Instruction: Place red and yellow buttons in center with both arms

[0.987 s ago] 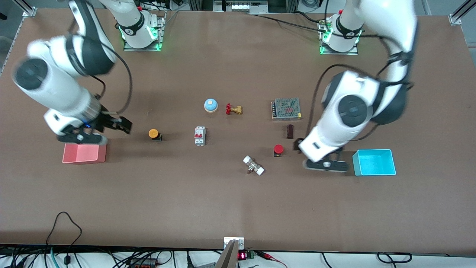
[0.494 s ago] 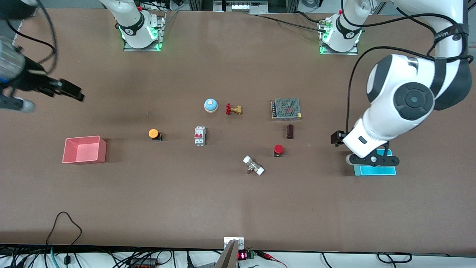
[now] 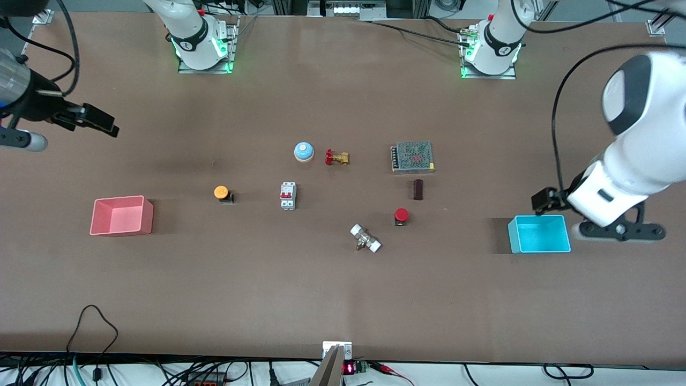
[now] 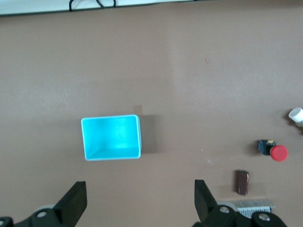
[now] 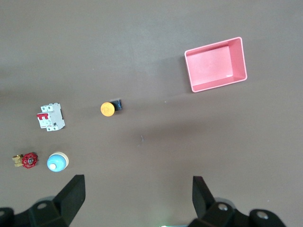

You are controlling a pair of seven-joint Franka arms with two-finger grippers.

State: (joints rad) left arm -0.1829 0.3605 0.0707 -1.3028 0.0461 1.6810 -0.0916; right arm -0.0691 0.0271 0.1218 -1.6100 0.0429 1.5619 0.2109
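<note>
Judging by the layout, looks finished or nearly so: red button and yellow button both sit free on the bare brown tabletop in its middle stretch, well apart, with a white breaker between them. Left end effector hangs wide open and empty beside the cyan tray; right end effector, likewise spread and empty, hovers over the tabletop edge, well clear of the pink tray.

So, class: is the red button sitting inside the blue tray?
No. The red button stands on the bare table, apart from the blue tray, which holds nothing.
</note>
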